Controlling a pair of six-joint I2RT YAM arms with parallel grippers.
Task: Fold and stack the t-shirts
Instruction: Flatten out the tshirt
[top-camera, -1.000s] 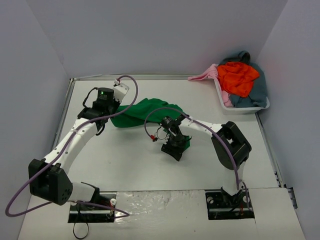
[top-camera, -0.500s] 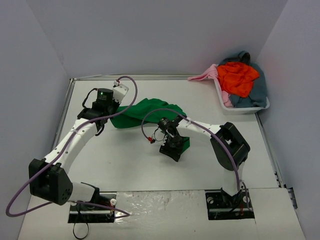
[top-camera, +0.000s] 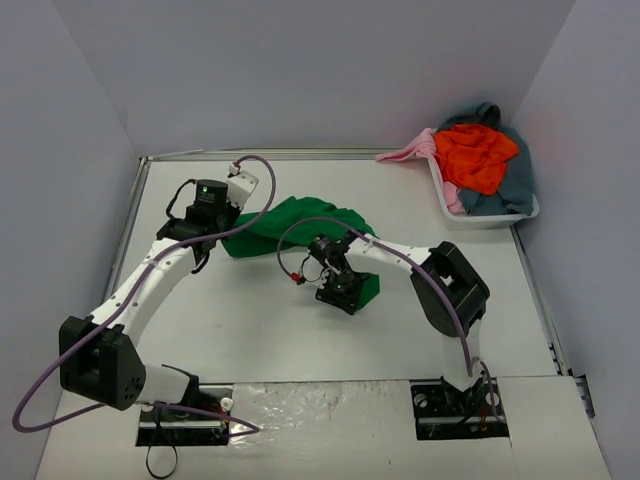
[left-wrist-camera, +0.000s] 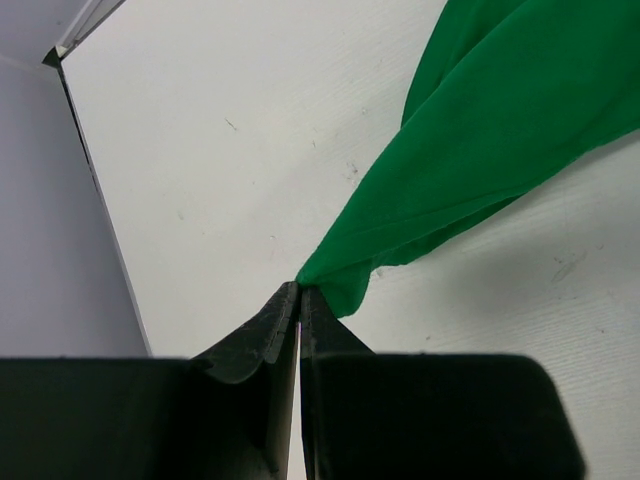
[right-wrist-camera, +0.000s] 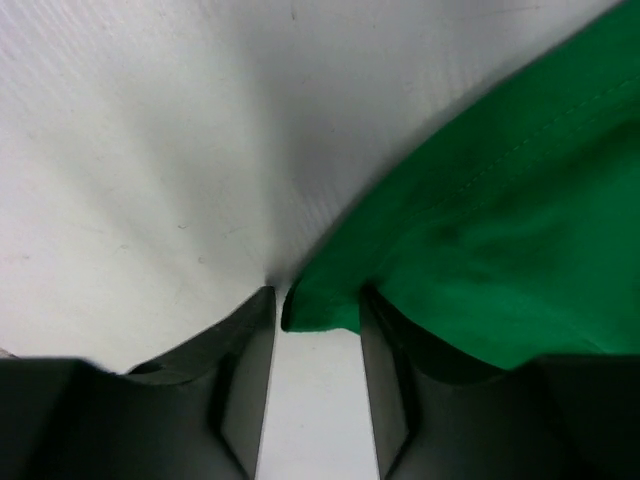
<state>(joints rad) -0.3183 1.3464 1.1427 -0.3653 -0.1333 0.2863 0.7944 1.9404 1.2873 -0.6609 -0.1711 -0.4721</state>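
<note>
The bright green t-shirt (top-camera: 300, 222) lies bunched in the middle of the table. My left gripper (top-camera: 230, 238) is shut on its left corner, and the cloth (left-wrist-camera: 480, 130) stretches away up and to the right from the closed tips (left-wrist-camera: 299, 290). My right gripper (top-camera: 345, 292) sits low at the shirt's near right edge. Its jaws stand apart, and a corner of the green cloth (right-wrist-camera: 500, 240) lies between them (right-wrist-camera: 317, 300) without being pinched. The orange-red shirt (top-camera: 475, 155), the pale pink shirt (top-camera: 410, 150) and the grey-blue shirt (top-camera: 510, 185) are heaped at the back right.
A white plastic tub (top-camera: 440, 192) at the back right holds the heap of shirts, and the pink one hangs over its left rim. Grey walls close in the table on the left, back and right. Purple cables loop over both arms.
My right gripper has moved a little to the left and away, onto the near edge of the green shirt. My left gripper still holds its corner in almost the same place.
</note>
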